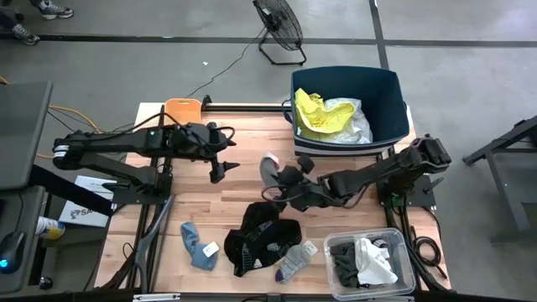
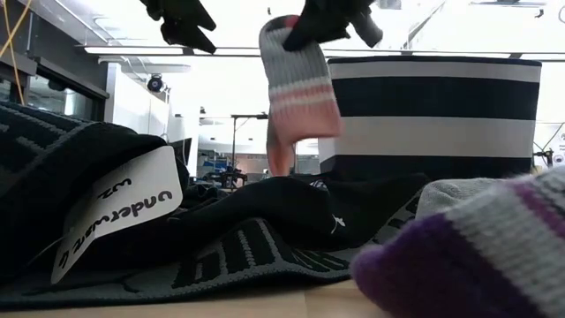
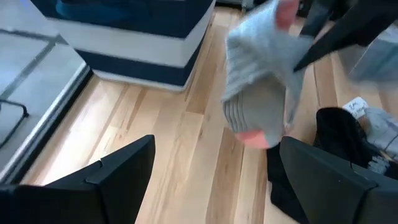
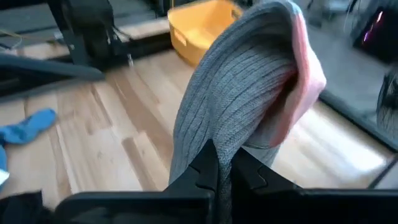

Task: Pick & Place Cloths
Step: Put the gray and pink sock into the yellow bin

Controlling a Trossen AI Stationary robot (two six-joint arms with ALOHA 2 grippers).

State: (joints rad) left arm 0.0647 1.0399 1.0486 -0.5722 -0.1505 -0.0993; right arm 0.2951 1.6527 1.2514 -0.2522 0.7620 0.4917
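Nearest the low camera: a purple-and-grey striped sock (image 2: 477,238), lying on the table edge among the unsorted pile, with a black garment (image 2: 265,238) and its white "underwear" tag (image 2: 119,212) close beside it

1. Navy tub (image 1: 394,105), far right corner of the table. Already holds a neon yellow cloth (image 1: 315,117) and a white cloth (image 1: 352,122); judged the drop point, which would explain why the lifted sock is up on that side

2. Clear bin (image 1: 336,285), near right corner. Holds dark and white cloths (image 1: 365,262); purpose not certain

3. Black garment, table centre front, spread loose; not yet picked

4. Blue-grey sock (image 1: 197,245), front left of the black garment, apart from it; not yet picked

5. Grey sock with pink ends (image 1: 270,170), held clear of the table between centre and tub, hanging folded over so both pink ends droop

6. Orange tray (image 1: 182,110), far left edge; not part of the sorting

7. Right gripper (image 4: 222,167), over table centre. Fingers pinched fully together on a fold of the grey sock, the cloth draped above and around them

8. Left gripper (image 1: 220,168), just left of the held sock, not touching it. Fingers spread wide, nothing between them; judged waiting or lining up to assist
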